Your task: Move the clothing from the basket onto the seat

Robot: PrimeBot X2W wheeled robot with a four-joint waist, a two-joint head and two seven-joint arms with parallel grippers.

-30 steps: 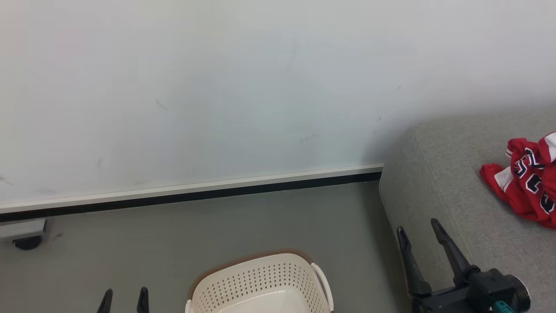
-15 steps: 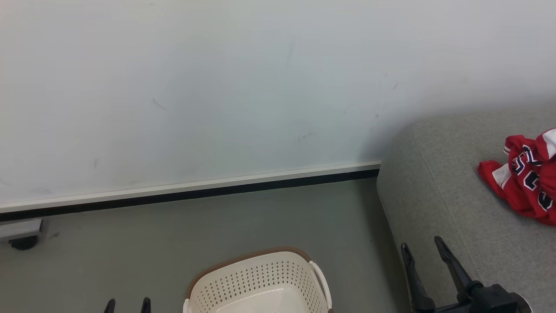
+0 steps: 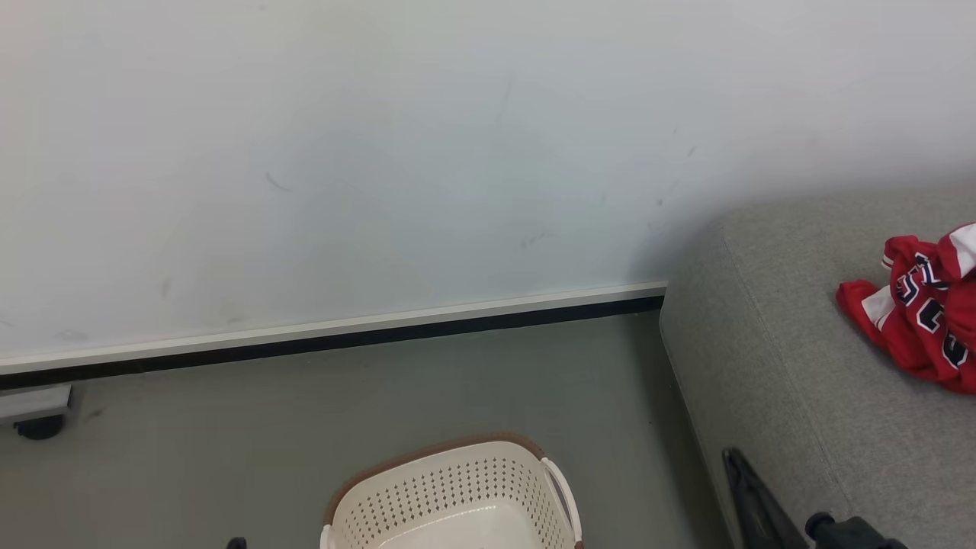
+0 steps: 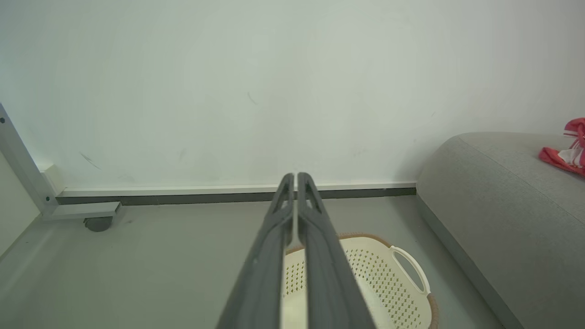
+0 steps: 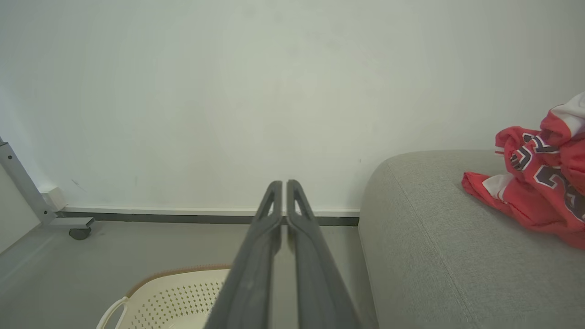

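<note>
- Clothing (image 3: pixel 923 316), a crumpled heap of red sportswear with white stripes and dark white-edged numerals, lies on the large grey woven-fabric sofa seat (image 3: pixel 793 381) at 3 o'clock of the head view.
- The oval cream-white perforated plastic basket (image 3: pixel 450 488) with a brown rim stands on the grey floor (image 3: pixel 305 427) at 6 o'clock, near the seat; what shows of its inside is bare.
- The left end effector (image 4: pixel 295 175) is pressed together at the tips, pinching nothing; the right end effector (image 5: pixel 280 183) is the same.
- The transfer is not yet done. Whether the heap holds both garments cannot be told, so the next move calls for checking the basket's hidden near half.
</note>
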